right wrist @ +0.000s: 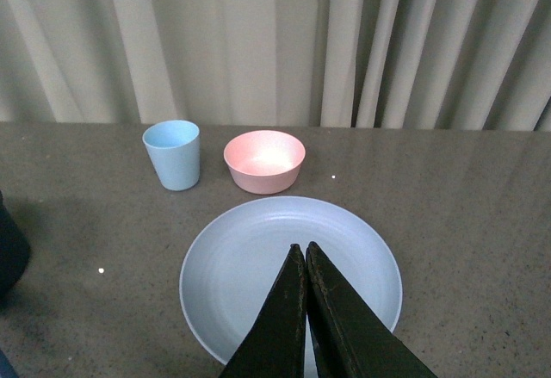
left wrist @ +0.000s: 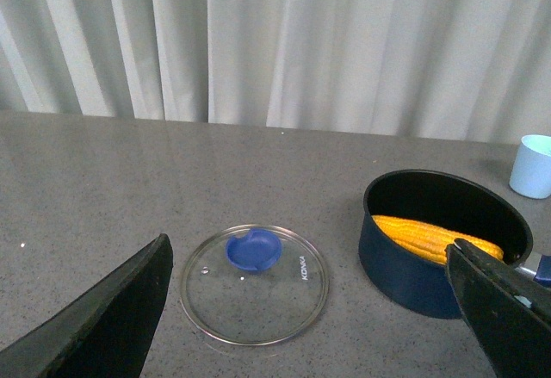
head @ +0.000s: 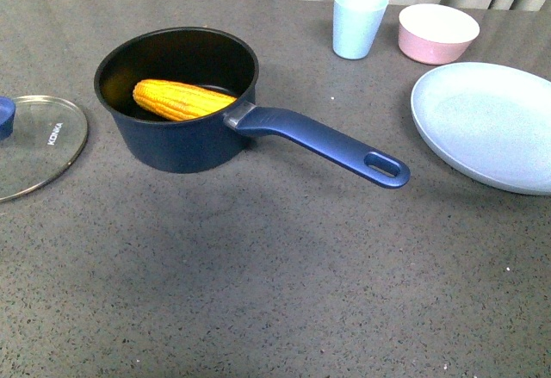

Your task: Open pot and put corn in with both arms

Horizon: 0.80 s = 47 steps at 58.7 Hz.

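Observation:
The navy pot (head: 185,141) stands open on the grey table, its long blue handle (head: 323,143) pointing right and toward me. The yellow corn (head: 181,100) lies inside it, leaning on the wall by the handle. It shows in the left wrist view too: pot (left wrist: 413,279), corn (left wrist: 426,236). The glass lid (head: 34,141) with its blue knob (left wrist: 254,250) lies flat on the table left of the pot. My left gripper (left wrist: 310,244) is open and empty above the lid (left wrist: 254,285). My right gripper (right wrist: 305,247) is shut and empty above the pale blue plate (right wrist: 250,266). Neither arm shows in the front view.
A pale blue plate (head: 486,124) lies at the right. A light blue cup (head: 358,21) and a pink bowl (head: 437,32) stand at the back right, also in the right wrist view as cup (right wrist: 172,154) and bowl (right wrist: 264,160). Curtains hang behind the table.

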Available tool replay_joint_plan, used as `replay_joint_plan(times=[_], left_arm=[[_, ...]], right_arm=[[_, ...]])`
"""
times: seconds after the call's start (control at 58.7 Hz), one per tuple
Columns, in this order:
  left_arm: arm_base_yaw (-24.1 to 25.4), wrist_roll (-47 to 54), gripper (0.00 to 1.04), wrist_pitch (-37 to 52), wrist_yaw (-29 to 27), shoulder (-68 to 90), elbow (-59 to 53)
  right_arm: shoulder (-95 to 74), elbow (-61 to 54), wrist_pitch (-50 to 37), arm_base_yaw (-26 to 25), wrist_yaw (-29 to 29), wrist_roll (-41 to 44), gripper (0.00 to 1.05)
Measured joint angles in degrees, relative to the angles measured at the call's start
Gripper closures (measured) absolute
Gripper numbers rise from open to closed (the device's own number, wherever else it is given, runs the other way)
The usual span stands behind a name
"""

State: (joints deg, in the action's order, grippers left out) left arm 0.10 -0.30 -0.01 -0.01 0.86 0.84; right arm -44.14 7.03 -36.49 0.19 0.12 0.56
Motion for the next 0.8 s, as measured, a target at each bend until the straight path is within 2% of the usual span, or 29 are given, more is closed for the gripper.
replay_joint_plan(times=[0.392,0.494,0.8], left_arm=[[0.0,0.0,0.09,0.0,-0.02,-0.02,0.0],[0.0,0.0,0.09,0.0,-0.02,-0.02,0.0],[0.0,0.0,0.09,0.0,-0.02,-0.02,0.0]], right_arm=[[12.83,-4.59,8.24,0.0,-0.13,0.0,1.03],[14.8,-5.73,7.65,-0.02,-0.28,-0.04,1.03],[24.92,-5.73,17.27,-0.07,-0.13,-0.11,1.03]])
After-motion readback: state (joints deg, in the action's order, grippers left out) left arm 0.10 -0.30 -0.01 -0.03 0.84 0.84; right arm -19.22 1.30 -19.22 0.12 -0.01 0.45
